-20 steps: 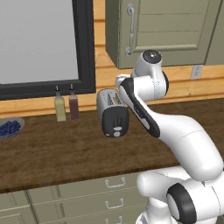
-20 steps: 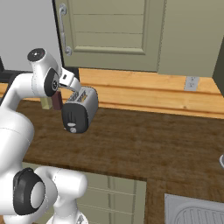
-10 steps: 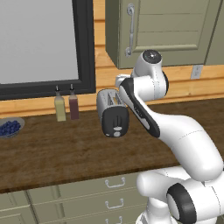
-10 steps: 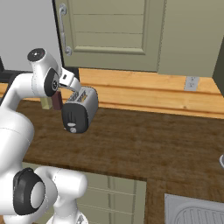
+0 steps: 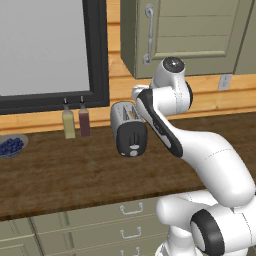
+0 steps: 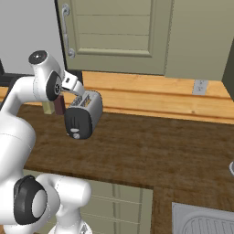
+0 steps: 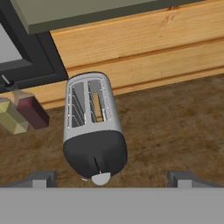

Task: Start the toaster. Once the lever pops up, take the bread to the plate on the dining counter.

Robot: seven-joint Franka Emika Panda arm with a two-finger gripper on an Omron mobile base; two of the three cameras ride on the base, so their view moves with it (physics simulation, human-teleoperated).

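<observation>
The silver toaster [image 5: 129, 127] [image 6: 83, 113] stands on the dark wood wall counter, its black end panel [image 7: 96, 154] facing me. A tan slice of bread [image 7: 97, 106] sits down in one of its slots. My gripper [image 7: 111, 177] hangs just above and in front of the toaster, open, fingertips [image 7: 42, 177] wide apart with nothing between them. The lever's pale knob [image 7: 100, 178] lies between the fingertips at the bottom of the hand view. The hand [image 6: 73, 85] reaches down over the toaster's top. The plate and the dining counter are out of view.
Two bottles, one yellow-green [image 5: 69, 125] and one dark red [image 5: 84, 123], stand left of the toaster against the wall. A bowl of blueberries [image 5: 10, 146] sits far left. A cabinet door [image 6: 114, 32] hangs overhead. A sink corner [image 6: 205, 223] lies at the right.
</observation>
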